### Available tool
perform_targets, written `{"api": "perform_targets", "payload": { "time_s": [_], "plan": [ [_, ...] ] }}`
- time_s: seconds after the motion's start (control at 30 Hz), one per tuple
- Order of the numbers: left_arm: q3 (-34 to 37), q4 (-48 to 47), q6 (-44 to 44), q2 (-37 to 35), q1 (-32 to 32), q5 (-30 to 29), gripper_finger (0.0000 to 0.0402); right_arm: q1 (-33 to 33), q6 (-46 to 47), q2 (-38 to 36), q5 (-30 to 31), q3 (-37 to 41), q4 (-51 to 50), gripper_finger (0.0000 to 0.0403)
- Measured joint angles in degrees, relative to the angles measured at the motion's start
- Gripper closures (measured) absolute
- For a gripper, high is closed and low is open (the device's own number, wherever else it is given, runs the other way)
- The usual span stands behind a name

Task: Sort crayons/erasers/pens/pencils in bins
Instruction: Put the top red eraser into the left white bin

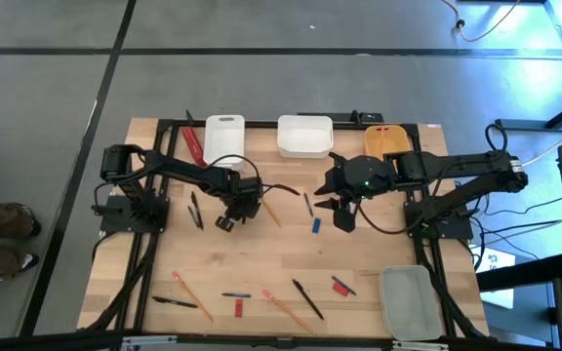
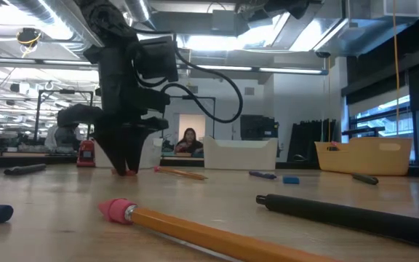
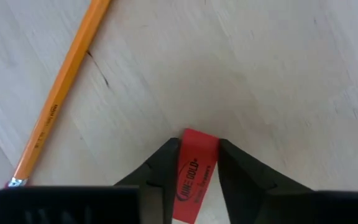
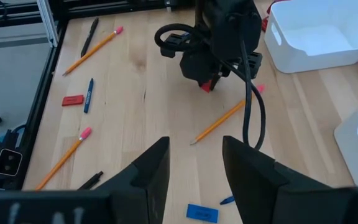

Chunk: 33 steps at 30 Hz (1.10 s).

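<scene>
My left gripper (image 3: 197, 163) pinches a red eraser (image 3: 194, 171) flat on the table's centre-left, across its short sides; it's light, rubbery, grippy. My right gripper (image 4: 194, 165) hangs spread, empty.

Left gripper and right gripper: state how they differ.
The dark two-finger left gripper is down at the wooden table; the dark two-finger right gripper hangs above it. The left gripper's fingers clamp a flat red eraser; the right gripper stands open and empty. Both point down at the table.
</scene>
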<state>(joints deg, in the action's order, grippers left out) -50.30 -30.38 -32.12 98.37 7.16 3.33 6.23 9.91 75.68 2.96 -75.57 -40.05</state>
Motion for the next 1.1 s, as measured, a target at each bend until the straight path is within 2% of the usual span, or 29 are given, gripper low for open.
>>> {"api": "perform_targets", "payload": {
  "time_s": [0.17, 0.7, 0.9, 1.1],
  "plan": [
    [0.02, 0.06, 0.0, 0.0, -0.02, -0.19, 0.0339, 0.0, -0.01, 0.0, 0.0, 0.0, -0.02, 0.0254],
    [-2.14, -2.29, 10.58, -4.87, 1.13, 1.7, 0.0344, -0.01, 0.02, 0.0, 0.67, 0.0, 0.05, 0.0254],
    [-4.25, -4.15, 15.51, -8.11, 2.28, 1.86, 0.0344, -0.01, 0.04, 0.0, 7.43, 0.0, 0.07, 0.0254],
    [-8.63, -6.66, 20.11, -12.19, 5.02, 1.26, 0.0344, -0.01, 0.04, 0.0, 11.68, 0.0, 0.1, 0.0254]
  ]
}}
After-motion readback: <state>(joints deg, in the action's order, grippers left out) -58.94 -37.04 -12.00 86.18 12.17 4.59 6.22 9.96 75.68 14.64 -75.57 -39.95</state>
